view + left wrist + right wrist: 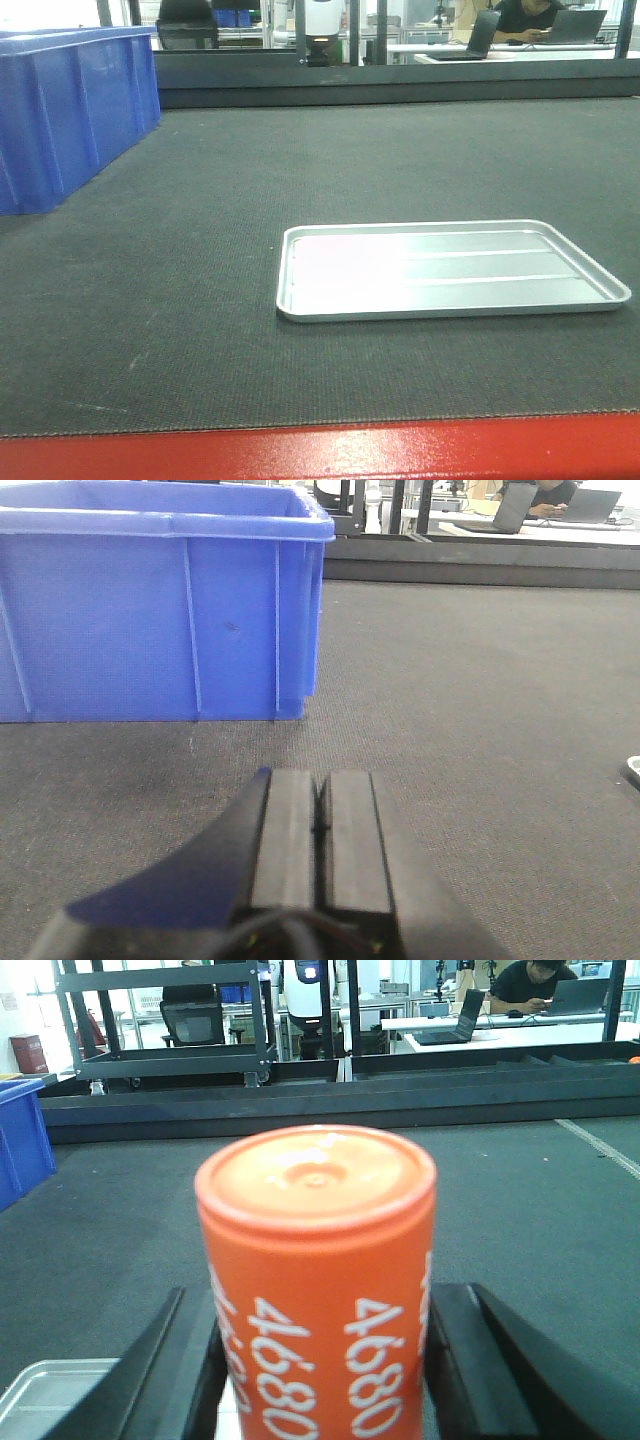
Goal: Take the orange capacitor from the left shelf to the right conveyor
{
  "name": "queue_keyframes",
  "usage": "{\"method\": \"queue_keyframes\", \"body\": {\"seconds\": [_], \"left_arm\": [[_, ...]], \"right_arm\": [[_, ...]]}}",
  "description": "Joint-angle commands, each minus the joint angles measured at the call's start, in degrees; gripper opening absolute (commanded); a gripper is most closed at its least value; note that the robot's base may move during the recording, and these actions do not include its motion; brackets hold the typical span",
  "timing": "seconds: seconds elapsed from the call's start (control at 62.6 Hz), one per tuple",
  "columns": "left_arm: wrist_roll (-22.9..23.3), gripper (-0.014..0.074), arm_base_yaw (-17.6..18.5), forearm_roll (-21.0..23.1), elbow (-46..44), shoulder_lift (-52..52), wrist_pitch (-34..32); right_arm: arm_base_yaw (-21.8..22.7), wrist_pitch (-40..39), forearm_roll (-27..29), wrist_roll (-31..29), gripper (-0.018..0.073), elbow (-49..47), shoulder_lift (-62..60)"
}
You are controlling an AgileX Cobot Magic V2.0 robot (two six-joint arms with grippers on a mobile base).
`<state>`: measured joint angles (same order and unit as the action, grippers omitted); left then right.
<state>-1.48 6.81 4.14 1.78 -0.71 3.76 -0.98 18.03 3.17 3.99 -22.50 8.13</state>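
Orange capacitor [318,1290] fills right wrist view: upright, rimmed top toward lens, white "4680" on side. Right gripper [322,1370] clamped on its lower flanks, one finger each side; likely kept vertical so it can be stood down flat. Right conveyor [520,1190] belt spreads beneath and beyond; silver tray [50,1390] corner at lower left. Capacitor apparently not yet set down. Left gripper [320,820] pads together, nothing between, low over belt near blue bin [150,620]; probably idle.

A white desk [500,1022] stands at the back of the room. A person [525,980] sits behind it at an open laptop [462,1015]. Left of the desk stand a dark metal trolley [170,1058] and a black office chair [192,1020], in bright daylight.
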Motion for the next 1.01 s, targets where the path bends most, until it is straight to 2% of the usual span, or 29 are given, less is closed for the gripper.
{"method": "queue_keyframes", "body": {"seconds": [0.0,0.304,0.544,0.639,0.895,0.991], "left_arm": [[0.1,-0.0127,0.3,0.1,-0.2,-0.6,-5.1],[0.1,-0.0127,0.3,0.1,-0.2,-0.6,-5.1],[0.1,-0.0127,0.3,0.1,-0.2,-0.6,-5.1],[0.1,-0.0127,0.3,0.1,-0.2,-0.6,-5.1],[0.1,-0.0127,0.3,0.1,-0.2,-0.6,-5.1],[0.1,-0.0127,0.3,0.1,-0.2,-0.6,-5.1]], "right_arm": [[0.0,-5.5,0.0,-0.2,0.0150,-1.8,0.7],[0.0,-5.1,0.0,-0.2,0.0141,-2.0,2.1],[-0.3,-10.5,0.0,-0.2,0.0137,-5.2,15.2],[-3.2,-16.0,0.0,-0.2,0.0137,-6.9,22.0],[-15.6,-33.4,-0.5,-0.2,0.0137,-8.9,42.0],[-17.7,-39.2,-0.5,-0.2,0.0137,-8.8,48.7]]}}
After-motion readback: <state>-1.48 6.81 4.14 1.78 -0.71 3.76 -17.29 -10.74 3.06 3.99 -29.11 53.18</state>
